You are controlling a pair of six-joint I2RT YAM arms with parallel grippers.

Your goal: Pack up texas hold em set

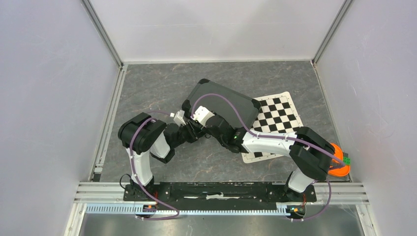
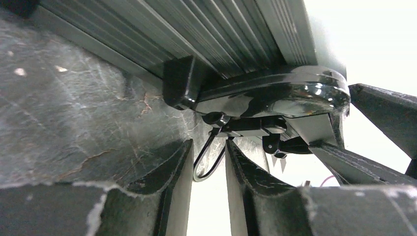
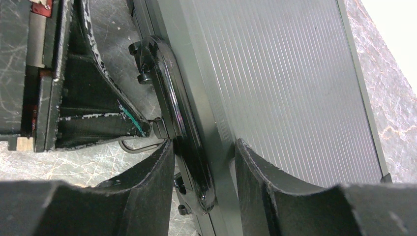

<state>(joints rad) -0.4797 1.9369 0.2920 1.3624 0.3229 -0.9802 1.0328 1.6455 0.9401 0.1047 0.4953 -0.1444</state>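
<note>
The black rectangular hard case with the ribbed lid is lying closed on the grey marbled desk, its right corner reaching the black-and-white checkered mat. No chips, cards or dice are showing, so packing is probably nearing its end. Both arms are meeting at the case's near-left edge, likely to fasten it. The right pincer is straddling the glossy black handle and the lid's rim, perhaps steadying the case; whether it is clenching is unclear. The left pincer is standing narrowly parted about a thin wire loop beside the handle; I cannot tell whether it is pinching.
</note>
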